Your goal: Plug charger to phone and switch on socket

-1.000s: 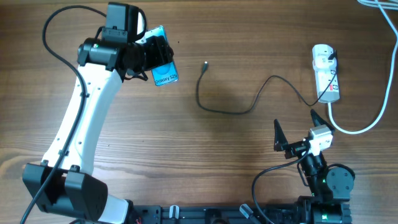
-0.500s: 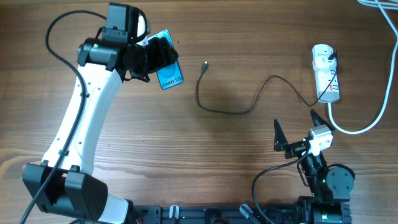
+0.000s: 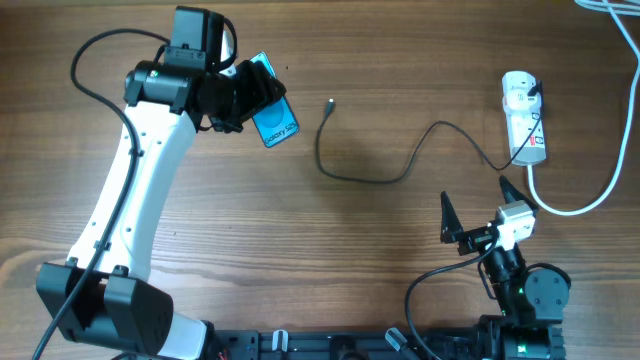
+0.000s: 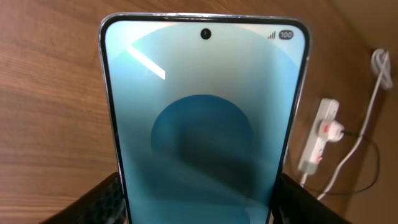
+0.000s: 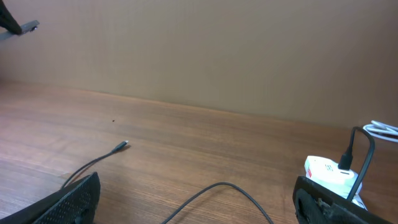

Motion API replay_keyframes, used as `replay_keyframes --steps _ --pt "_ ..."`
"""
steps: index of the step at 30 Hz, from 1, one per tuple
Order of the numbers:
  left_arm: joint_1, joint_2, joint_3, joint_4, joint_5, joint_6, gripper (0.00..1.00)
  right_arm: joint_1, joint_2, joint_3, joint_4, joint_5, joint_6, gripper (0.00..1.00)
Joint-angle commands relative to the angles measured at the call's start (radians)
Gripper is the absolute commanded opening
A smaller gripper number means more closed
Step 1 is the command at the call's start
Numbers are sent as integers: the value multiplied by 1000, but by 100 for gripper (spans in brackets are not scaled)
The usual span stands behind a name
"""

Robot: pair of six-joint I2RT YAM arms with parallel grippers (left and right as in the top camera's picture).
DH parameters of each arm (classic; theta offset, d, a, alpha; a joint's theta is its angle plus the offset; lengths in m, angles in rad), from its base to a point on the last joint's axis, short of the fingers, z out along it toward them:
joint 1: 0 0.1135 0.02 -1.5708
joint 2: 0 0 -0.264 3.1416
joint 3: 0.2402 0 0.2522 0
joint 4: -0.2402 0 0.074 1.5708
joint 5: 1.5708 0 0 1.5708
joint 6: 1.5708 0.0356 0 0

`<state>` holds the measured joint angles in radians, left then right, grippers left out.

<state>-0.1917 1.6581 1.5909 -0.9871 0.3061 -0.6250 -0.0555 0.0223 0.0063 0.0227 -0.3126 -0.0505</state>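
My left gripper (image 3: 243, 98) is shut on the phone (image 3: 272, 118), a turquoise-screened smartphone held above the table at the upper left. In the left wrist view the phone (image 4: 202, 118) fills the frame between my two fingers. The charger (image 3: 365, 178) is a thin black cable lying in the table's middle; its connector tip (image 3: 331, 103) points toward the back edge, a short way to the phone's right. The socket (image 3: 524, 118), a white power strip with a red mark and a black plug, lies at the far right. My right gripper (image 3: 472, 214) is open and empty at mid-table on the right, the charger (image 5: 224, 190) lying ahead of it.
A thick white cord (image 3: 590, 200) loops from the socket to the table's right edge and runs up to the back right corner. The socket also shows in the left wrist view (image 4: 320, 134) and the right wrist view (image 5: 329, 171). Brown wooden tabletop all round.
My left gripper has carried the phone slightly to the right and turned it, its free end swinging toward the cable's tip. The right arm, charger and socket have not moved.
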Motion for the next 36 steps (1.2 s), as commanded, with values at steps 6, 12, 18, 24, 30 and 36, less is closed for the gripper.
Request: replay_keyframes --steps 6,12,18,24,30,36 --pt "-3 -28 27 26 19 -87 57 4 -5 -1 2 6 -2 100" --pt "-3 -29 27 29 19 -87 57 4 -5 -1 2 6 -2 100" --pt "-3 -29 27 43 61 -90 57 4 -5 -1 11 -5 76 100" --pt "4 -29 27 69 132 -91 56 4 -4 17 63 -196 331 100" --pt "29 -29 27 94 247 -95 56 4 142 174 19 -299 395 100" --pt "67 -29 27 99 401 -195 55 4 499 404 -204 -299 390 100"
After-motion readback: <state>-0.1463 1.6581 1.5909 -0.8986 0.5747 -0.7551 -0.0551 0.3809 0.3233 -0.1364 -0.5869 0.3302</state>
